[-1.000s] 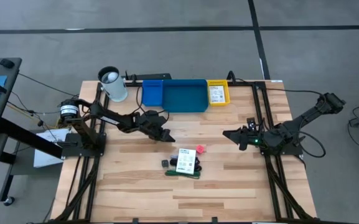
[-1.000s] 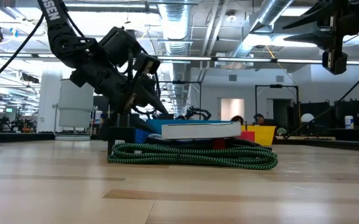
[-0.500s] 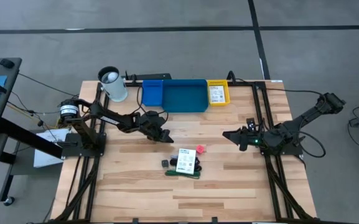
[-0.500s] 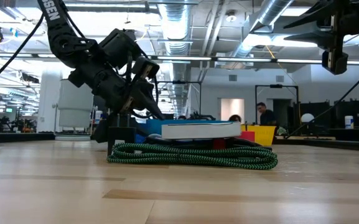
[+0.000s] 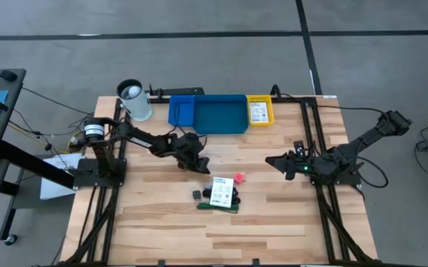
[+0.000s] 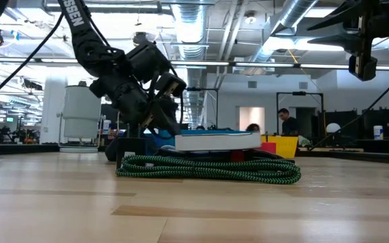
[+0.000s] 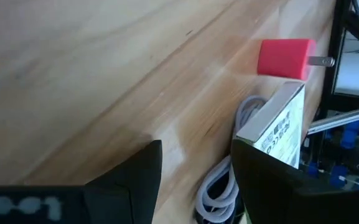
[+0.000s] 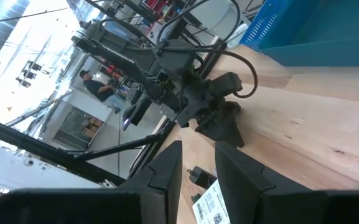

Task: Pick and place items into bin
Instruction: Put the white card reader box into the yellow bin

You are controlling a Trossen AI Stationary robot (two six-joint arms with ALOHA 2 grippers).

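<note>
The items lie in a small heap at the table's middle. A white box with green print (image 5: 222, 192) rests on a green-black coil (image 6: 207, 169). A pink-red cube (image 5: 239, 178) with metal prongs (image 7: 322, 61) lies on its far right, a black block (image 5: 197, 194) on its left. In the left wrist view a white cable (image 7: 219, 186) shows beside the box (image 7: 272, 124). My left gripper (image 5: 200, 165) hovers open just far-left of the heap, its fingers pointing down toward it (image 7: 196, 149). My right gripper (image 5: 270, 159) waits open to the heap's right (image 8: 198, 163).
A blue bin (image 5: 208, 113) and a small yellow bin (image 5: 259, 110) stand at the far edge, with a white cylindrical cup (image 5: 134, 100) to their left. Bare wood lies near the heap and along the near edge. People show in the room behind the table.
My left arm has lowered a little, bringing its gripper nearer the heap. The items and my right arm have stayed put.
</note>
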